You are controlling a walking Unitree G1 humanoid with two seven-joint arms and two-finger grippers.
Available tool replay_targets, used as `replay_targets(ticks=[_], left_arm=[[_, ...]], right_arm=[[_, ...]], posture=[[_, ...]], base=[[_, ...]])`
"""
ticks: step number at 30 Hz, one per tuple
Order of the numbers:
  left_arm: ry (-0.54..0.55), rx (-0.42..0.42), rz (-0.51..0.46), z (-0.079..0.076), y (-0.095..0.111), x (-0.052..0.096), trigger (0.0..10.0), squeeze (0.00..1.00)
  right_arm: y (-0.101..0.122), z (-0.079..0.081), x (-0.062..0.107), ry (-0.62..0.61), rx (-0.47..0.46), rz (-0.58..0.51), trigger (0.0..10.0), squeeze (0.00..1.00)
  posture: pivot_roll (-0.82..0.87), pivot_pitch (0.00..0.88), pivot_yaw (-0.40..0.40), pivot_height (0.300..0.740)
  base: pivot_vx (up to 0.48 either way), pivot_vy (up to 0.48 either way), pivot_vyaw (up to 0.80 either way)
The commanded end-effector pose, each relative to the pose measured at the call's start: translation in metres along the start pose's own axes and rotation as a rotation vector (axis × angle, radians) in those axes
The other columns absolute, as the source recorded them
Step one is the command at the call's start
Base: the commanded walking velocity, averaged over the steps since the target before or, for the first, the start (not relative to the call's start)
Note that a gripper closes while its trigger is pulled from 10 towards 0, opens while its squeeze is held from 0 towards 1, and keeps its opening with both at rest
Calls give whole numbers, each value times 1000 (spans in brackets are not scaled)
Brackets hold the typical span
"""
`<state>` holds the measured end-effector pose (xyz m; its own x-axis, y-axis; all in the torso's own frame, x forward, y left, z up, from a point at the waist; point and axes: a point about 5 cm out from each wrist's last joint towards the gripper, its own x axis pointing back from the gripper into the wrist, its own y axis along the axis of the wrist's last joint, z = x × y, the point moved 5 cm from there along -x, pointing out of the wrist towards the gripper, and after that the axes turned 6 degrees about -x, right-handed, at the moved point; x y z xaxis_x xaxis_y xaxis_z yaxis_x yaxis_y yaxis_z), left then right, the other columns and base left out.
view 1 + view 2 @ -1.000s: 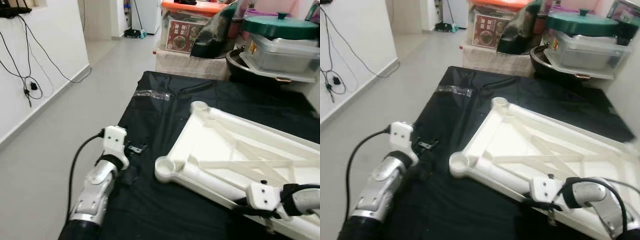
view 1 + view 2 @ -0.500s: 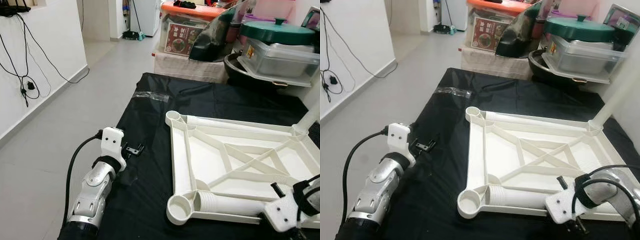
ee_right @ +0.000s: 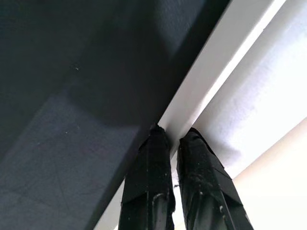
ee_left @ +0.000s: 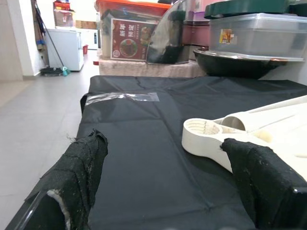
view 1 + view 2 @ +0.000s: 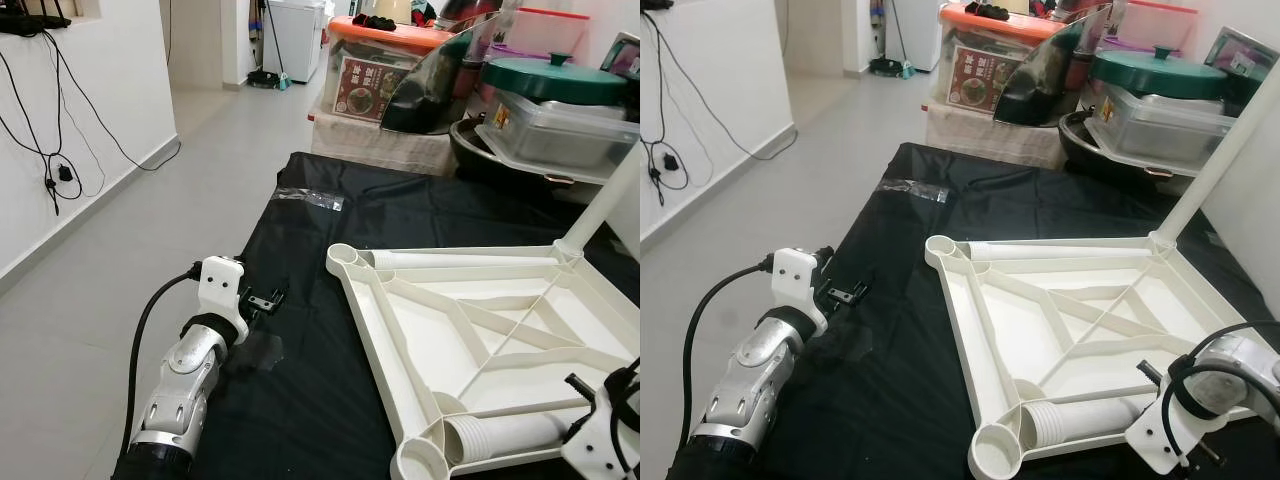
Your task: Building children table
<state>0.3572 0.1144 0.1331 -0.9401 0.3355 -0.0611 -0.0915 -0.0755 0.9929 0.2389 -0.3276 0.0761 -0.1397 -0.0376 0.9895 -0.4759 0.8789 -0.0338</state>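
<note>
White ribbed tabletop (image 5: 470, 330) upside down, one leg (image 5: 597, 210) upright.

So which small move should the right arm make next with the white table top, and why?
Probably release the right gripper from the rim of the upside-down table top and leave it resting on the black cloth. One leg already stands in the far corner; the near corner socket is empty.

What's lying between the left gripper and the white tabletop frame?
Only bare black cloth separates the open left gripper from the white tabletop frame, seen in both eye views.
</note>
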Motion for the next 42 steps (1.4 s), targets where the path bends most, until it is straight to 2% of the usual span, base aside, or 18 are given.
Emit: replay_targets(ticks=[1,2,3,4,5,6,12,16,19,20,24,29,33,36,37,39,41,42], left_arm=[[-12,-14,-4,-5,0,-2,10000,0],[-12,-14,-4,-5,0,-2,10000,0],[-10,-14,-3,-4,0,-1,10000,0],[-10,-16,-2,-3,0,-1,10000,0],[-10,-16,-2,-3,0,-1,10000,0],[-10,-17,0,-3,-1,-1,10000,0],[-10,-18,0,-2,-1,-1,10000,0],[-12,-13,0,-4,-2,-1,10000,0],[-15,-9,1,-6,-3,-1,10000,0],[-15,-9,1,-6,-3,-1,10000,0],[-15,-4,-2,-6,-3,-2,10000,0],[-15,-1,-4,-7,-3,-2,10000,0],[-16,5,-6,-9,-3,-2,10000,0],[-16,9,-7,-10,-3,-2,10000,0],[-16,9,-7,-10,-3,-2,10000,0],[-11,8,-7,-10,-3,-2,10000,0],[-3,3,-4,-8,-4,-1,10000,0],[-3,3,-4,-8,-4,-1,10000,0]], right_arm=[[8,0,-22,-8,1,-7,5529,0],[8,0,-22,-8,1,-7,5529,0],[7,-14,-20,-83,-39,-10,10000,0],[4,-19,-18,-99,-64,-9,10000,906],[4,-19,-18,-99,-64,-9,10000,906],[2,-22,-17,-112,-84,-12,10000,1000],[2,-23,-7,-110,-135,-52,10000,1000],[9,-26,10,-114,-183,-134,10000,1000],[21,-35,29,-147,-252,-249,10000,1000],[21,-35,29,-147,-252,-249,10000,1000],[31,-49,58,-183,-276,-353,10000,1000],[33,-56,69,-206,-278,-381,10000,1000],[37,-64,86,-225,-293,-443,10000,1000],[50,-93,98,-386,-357,-584,10000,1000],[50,-93,98,-386,-357,-584,10000,1000],[55,-128,103,-602,-456,-665,10000,1000],[52,-158,102,-760,-616,-700,10000,1000],[52,-158,102,-760,-616,-700,10000,1000]], posture=[[45,0,-89,740],[45,0,-89,740],[47,0,-85,740],[48,0,-86,740],[48,0,-86,740],[48,0,-86,740],[41,0,-87,740],[39,0,-87,740],[31,0,-88,740],[31,0,-88,740],[26,0,-91,740],[23,0,-92,740],[20,0,-96,740],[21,0,-100,740],[21,0,-100,740],[25,0,-103,740],[29,0,-105,740],[29,0,-105,740]], base=[[0,0,0],[0,0,0],[0,0,0],[0,0,0],[0,0,0],[0,0,0],[0,0,0],[0,0,0],[0,0,0],[0,0,0],[0,0,0],[0,0,0],[0,0,0],[0,0,0],[0,0,0],[0,0,0],[0,0,0],[0,0,0]])
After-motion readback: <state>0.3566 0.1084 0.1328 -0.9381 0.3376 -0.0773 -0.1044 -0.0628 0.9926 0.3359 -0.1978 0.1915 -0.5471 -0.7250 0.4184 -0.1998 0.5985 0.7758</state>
